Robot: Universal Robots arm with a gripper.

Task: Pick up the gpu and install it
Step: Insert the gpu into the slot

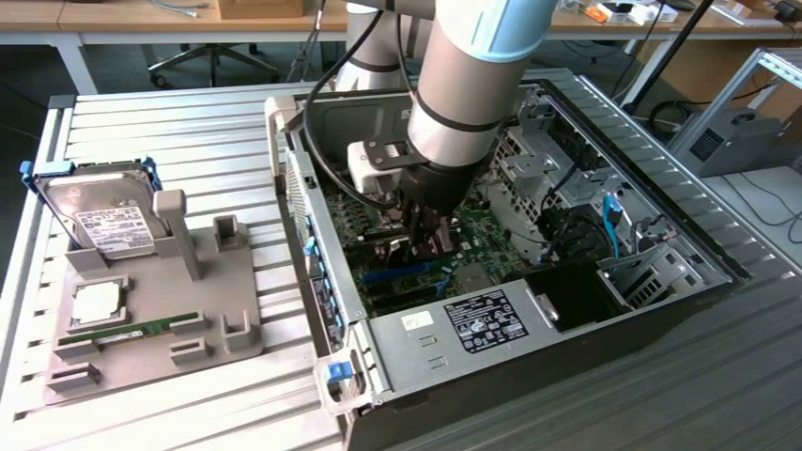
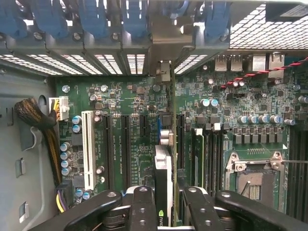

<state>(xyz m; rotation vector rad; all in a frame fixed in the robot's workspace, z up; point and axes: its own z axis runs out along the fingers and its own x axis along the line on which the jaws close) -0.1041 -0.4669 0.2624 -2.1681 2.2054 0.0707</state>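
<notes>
Reaching down into the open computer case (image 1: 527, 338), the robot arm has its pincer (image 1: 420, 225) deep inside, right over the green board (image 1: 483, 230). The pincer is partly open and pinches the gpu (image 1: 424, 242) from both sides.

In the wrist view, the two black fingers (image 2: 143, 207) of the pincer (image 2: 168, 197) sit on either side of the gpu (image 2: 163, 178). The gpu is thin and stands up on its edge, so we see it from above like a line. It runs along the long black slots on the green board (image 2: 130, 144). Its far end is at the wall of the case, where a shiny metal strip (image 2: 161, 53) stands between the grills. I cannot tell if the gpu is pushed all the way down into a slot.

A long white slot (image 2: 88, 149) is off to one side of the gpu, and a square chip socket (image 2: 252, 180) is on the other side. A fat bundle of wires (image 2: 33, 118) lies near the edge of the board.

In the exterior view, the case lies on a worktop (image 1: 163, 122) made of pale slats. On the exterior view's left, well apart from the case, is a grey holder (image 1: 150, 291). A hard drive (image 1: 107, 221) with a white label leans at the holder's back end. A thin green memory stick (image 1: 131, 329) lies near the front of the holder.
</notes>
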